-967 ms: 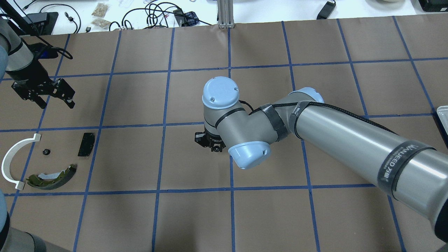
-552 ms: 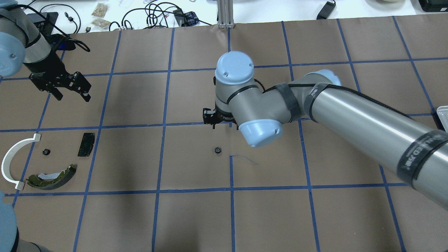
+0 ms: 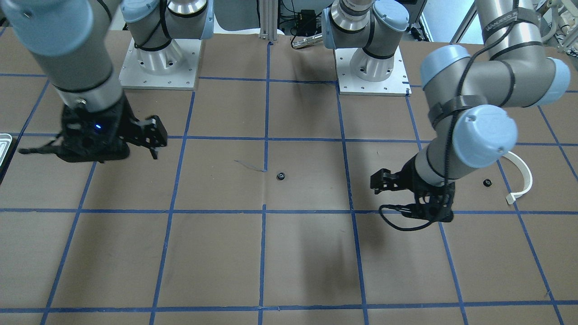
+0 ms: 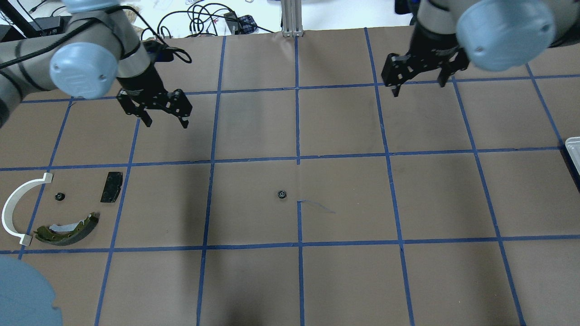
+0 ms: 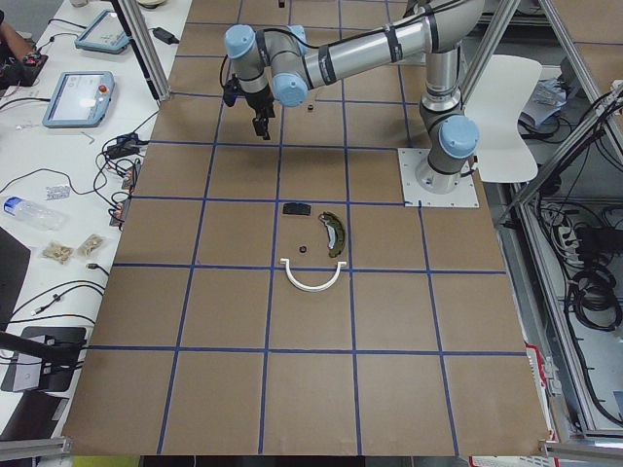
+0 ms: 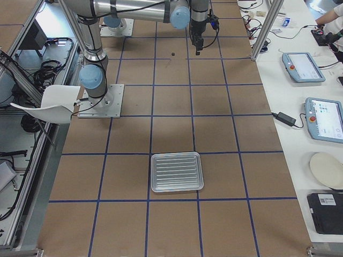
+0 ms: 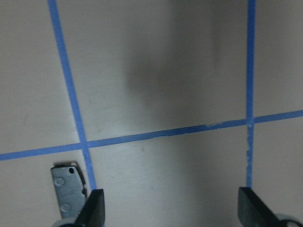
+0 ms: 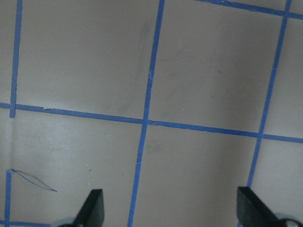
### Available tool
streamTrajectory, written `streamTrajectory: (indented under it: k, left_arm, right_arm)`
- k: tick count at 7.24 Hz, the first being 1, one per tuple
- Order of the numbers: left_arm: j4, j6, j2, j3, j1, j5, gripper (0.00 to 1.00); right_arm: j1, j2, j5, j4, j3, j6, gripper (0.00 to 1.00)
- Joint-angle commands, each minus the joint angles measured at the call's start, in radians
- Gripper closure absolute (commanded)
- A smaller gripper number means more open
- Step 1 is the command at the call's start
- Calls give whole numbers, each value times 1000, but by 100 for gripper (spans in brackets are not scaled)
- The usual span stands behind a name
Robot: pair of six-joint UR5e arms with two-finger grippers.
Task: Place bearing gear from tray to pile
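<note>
On the worktop [image 4: 344, 280] one gear [image 4: 282, 194] lies alone near the middle. The pile [image 4: 63, 232] sits well apart from it at the robot's left edge: the arc strip [image 4: 18, 208] outermost, a second gear [image 4: 58, 196] inside its curve, the pad [image 4: 111, 186] to that gear's right, and the brake shoe [image 4: 74, 225] nearer the robot. The tray [image 4: 573, 149] lies at the far right edge. The left pincer [image 4: 166, 122] hangs beyond the pile, and the right pincer [image 4: 418, 88] hangs beyond and to the right of the middle gear
</note>
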Motion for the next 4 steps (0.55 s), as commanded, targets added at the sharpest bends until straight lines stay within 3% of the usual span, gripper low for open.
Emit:
streamTrajectory:
  k: [1, 2, 3, 4]
  left_arm:
    - [12, -134, -8, -17, -140, -57, 0]
    - [23, -219, -10, -37, -191, -107, 0]
    - [102, -290, -17, -68, -252, -111, 0]
    - [197, -356, -37, -124, -297, -111, 0]
  right_arm:
    - [-32, -145, 31, 160, -16, 10, 0]
    - [0, -148, 94, 136, -3, 112, 0]
    - [55, -121, 84, 39, 8, 160, 0]
    - [88, -93, 60, 23, 25, 206, 0]
